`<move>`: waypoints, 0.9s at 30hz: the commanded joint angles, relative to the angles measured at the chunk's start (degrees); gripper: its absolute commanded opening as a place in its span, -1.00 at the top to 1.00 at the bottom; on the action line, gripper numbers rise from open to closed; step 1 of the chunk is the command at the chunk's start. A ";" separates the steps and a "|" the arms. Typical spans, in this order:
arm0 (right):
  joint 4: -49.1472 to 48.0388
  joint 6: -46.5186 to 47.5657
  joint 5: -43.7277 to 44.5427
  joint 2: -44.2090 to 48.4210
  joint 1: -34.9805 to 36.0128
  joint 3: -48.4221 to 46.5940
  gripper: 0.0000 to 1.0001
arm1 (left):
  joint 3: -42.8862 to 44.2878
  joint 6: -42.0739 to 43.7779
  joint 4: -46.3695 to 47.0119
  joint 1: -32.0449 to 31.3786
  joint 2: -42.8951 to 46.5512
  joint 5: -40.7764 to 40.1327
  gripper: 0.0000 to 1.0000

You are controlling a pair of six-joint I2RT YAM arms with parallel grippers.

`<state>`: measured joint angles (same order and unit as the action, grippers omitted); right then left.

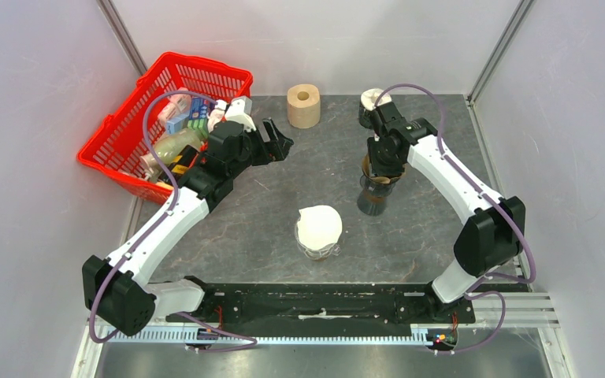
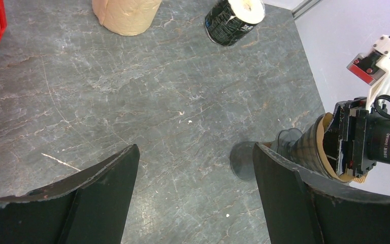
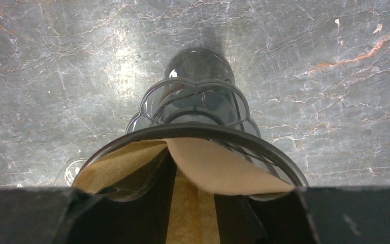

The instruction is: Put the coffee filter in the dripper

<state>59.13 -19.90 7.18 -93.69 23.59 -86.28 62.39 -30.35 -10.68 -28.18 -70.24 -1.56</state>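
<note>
While the right arm [image 1: 457,177] reached down over the middle of the surface [image 1: 283,236], its jaws sat in the mouth of the dark glass dripper [image 3: 198,101], which stood right of centre. The brown coffee filter [image 3: 218,168] was already inside the dripper, one flap folded over towards the wrist camera and its edge lying against the rim. Brown paper showed in the narrow gap between the two jaws, but I could not tell whether they were pinching it or only standing close beside it.

The left arm [image 1: 173,213] hung above bare stone further left, its jaws spread wide with nothing between them, well apart from the dripper.

Nearer the arm bases stood a clear glass cup [image 1: 317,246] with a white filter [image 1: 319,224] sitting in its top. At the far edge were a tan paper roll [image 1: 303,106] and, to its right, a black can [image 2: 228,23] with white paper at its mouth. A red basket [image 1: 126,142] full of packets sat at the far left corner.
</note>
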 commanded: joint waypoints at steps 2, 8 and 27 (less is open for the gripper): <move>0.61 -0.38 0.74 -0.36 0.18 0.67 0.01 | 0.54 1.80 0.66 0.24 0.95 -1.33 -0.78; 0.84 -0.40 0.84 -0.34 0.33 0.72 -0.08 | 0.36 1.83 0.66 0.24 1.16 -1.69 -0.78; 1.08 -0.50 1.17 0.59 0.64 -0.11 0.57 | 0.36 1.66 0.57 0.23 1.36 -1.36 -0.78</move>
<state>59.61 -20.12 7.86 -92.99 23.92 -86.41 62.39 -30.35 -10.90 -28.18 -70.22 -2.68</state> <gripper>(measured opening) 0.246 0.888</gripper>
